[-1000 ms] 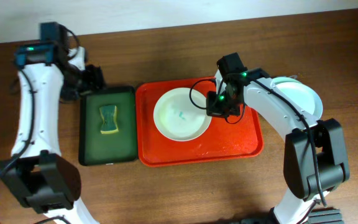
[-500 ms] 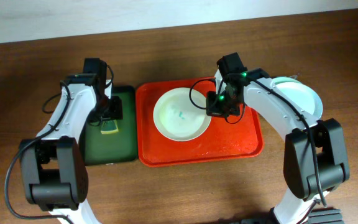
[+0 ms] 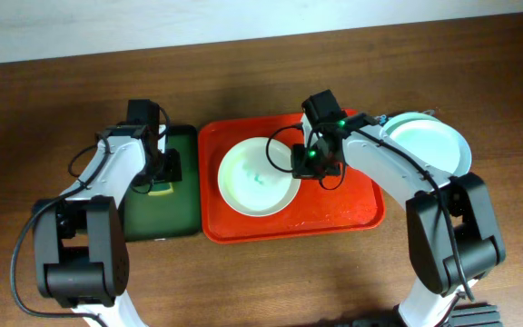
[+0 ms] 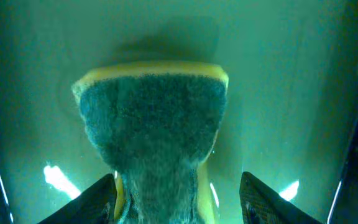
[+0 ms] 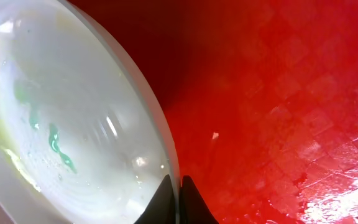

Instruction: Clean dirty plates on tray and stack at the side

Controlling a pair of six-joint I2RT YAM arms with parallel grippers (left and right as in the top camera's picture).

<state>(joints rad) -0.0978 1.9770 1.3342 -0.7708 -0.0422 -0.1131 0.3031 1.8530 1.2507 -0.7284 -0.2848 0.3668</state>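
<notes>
Overhead: teal-smeared plate (image 3: 248, 186) on red tray (image 3: 345, 211)

Tray (image 3: 357, 204): glossy red plastic, you can see it wet
Plate (image 3: 243, 186): smooth, shiny white
Sponge (image 4: 154, 118): rough green scourer, yellow foam
Table (image 3: 243, 73): matt wood

Teal-smeared plate (image 3: 257, 180), white and shallow, sits left of centre on the red tray (image 3: 348, 207); second plate (image 3: 429, 143) rests right, off-tray.

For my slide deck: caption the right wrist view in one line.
Close-up: right gripper pinches the rim of a teal-smeared white plate over the red tray.
</notes>
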